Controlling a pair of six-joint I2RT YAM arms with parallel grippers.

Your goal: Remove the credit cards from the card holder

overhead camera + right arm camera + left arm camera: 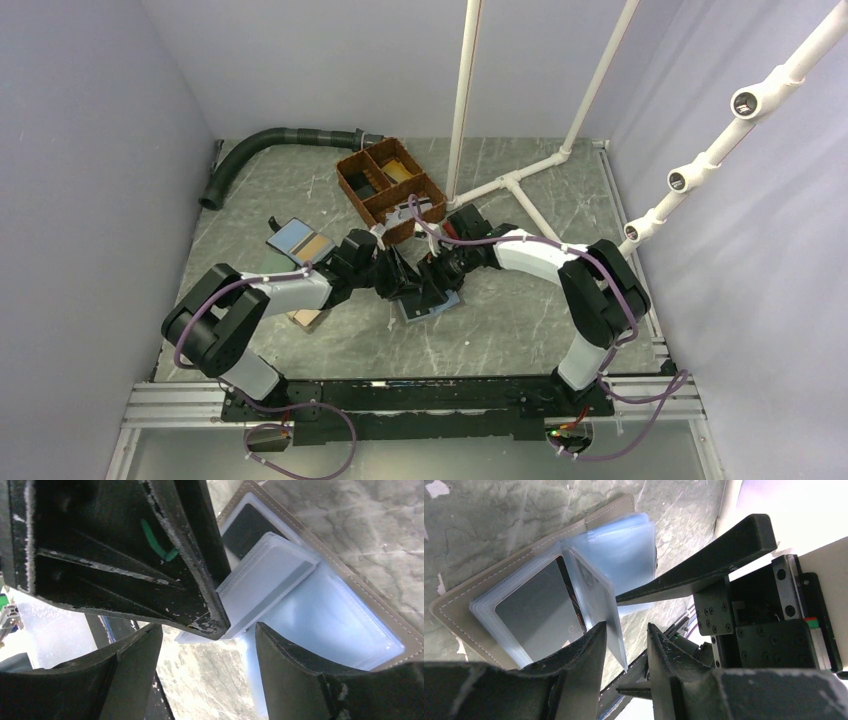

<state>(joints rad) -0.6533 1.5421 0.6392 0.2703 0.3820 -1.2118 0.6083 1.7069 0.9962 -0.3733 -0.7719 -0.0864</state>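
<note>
My left hand point(625, 630), part-spread, straddles a clear sleeve of the open card holder point(499, 575) on the table point(499, 520). My right hand point(209, 630) hovers above it, spread wide. A grey credit card point(534, 612) lies sleeved. Pinching plastic alone could lift the whole holder.

Over the card holder point(432, 306) the left gripper point(405, 285) and right gripper point(437, 278) crowd each other, a left finger point(125, 555) lying across the gap between the right gripper's spread jaws. Behind stand a tray point(350, 187) and pipes point(510, 183); the table point(520, 325) in front and to the right is free.
</note>
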